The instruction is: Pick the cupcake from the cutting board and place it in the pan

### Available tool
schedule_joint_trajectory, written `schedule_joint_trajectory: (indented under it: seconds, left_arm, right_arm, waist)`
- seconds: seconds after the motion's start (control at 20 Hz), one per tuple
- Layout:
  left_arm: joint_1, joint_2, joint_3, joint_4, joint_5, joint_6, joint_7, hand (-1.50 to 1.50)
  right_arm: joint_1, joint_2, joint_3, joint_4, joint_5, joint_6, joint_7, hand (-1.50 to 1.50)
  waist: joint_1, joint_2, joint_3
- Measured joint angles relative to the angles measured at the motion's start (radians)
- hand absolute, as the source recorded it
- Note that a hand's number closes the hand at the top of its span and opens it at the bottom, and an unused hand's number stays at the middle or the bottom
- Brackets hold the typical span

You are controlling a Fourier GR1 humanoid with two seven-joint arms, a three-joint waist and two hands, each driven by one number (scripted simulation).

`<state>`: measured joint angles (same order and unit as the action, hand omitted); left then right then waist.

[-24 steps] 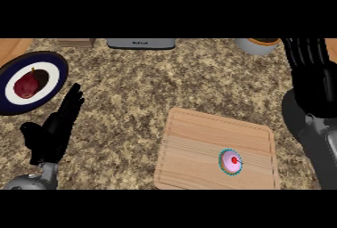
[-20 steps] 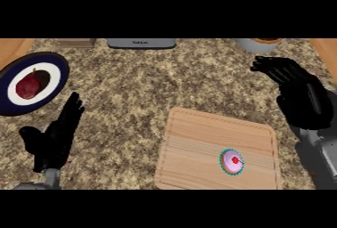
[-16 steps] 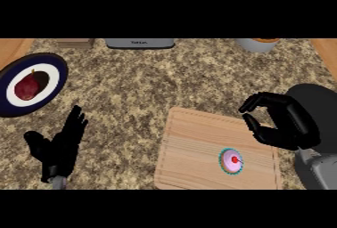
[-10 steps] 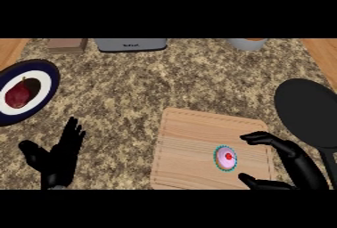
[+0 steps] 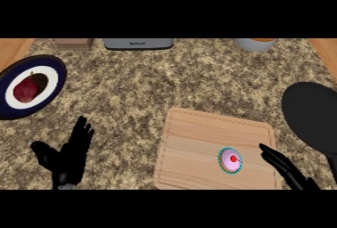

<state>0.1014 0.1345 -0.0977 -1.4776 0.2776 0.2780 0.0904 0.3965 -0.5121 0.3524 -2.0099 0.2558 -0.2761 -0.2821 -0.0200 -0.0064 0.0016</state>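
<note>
Speckled tabletop (image 5: 151, 84): right hand (image 5: 284, 168) spread open just beside the cupcake (image 5: 230, 160) on the board (image 5: 197, 133), seemingly not touching; next, close round it.

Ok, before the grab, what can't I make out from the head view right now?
- Right hand: only straight fingers show beside the cupcake; the lower edge cuts off the palm.
- Pan: the right edge cuts it, so its far side stays unseen.
- Grey appliance, cup and small block: cut by the top edge.
</note>
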Motion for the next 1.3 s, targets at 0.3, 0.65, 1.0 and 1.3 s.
schedule_joint_trajectory:
  seconds: [0.3,0.65,1.0,1.3]
  left_arm:
    - [-0.029,0.006,0.01,0.022,0.005,-0.027,-0.002,0.0]
    - [-0.057,0.006,0.002,0.033,-0.003,-0.032,0.013,0.0]
    - [-0.047,-0.012,-0.005,0.022,-0.022,-0.015,0.023,0.0]
    - [-0.046,-0.009,0.015,0.029,-0.017,-0.024,0.018,0.0]
  right_arm:
    - [-0.155,-0.015,0.01,-0.089,0.142,0.069,0.379,-1.5]
    - [-0.327,-0.147,0.066,-0.067,0.246,0.346,0.694,-1.5]
    - [-0.608,-0.046,0.122,0.075,0.252,0.58,0.883,-1.5]
    - [-0.678,0.003,0.174,0.189,0.245,0.74,0.956,-1.5]
  waist:
    - [0.025,0.005,-0.001]
    - [0.048,0.01,-0.003]
    - [0.042,0.007,0.0]
    - [0.034,0.005,0.001]
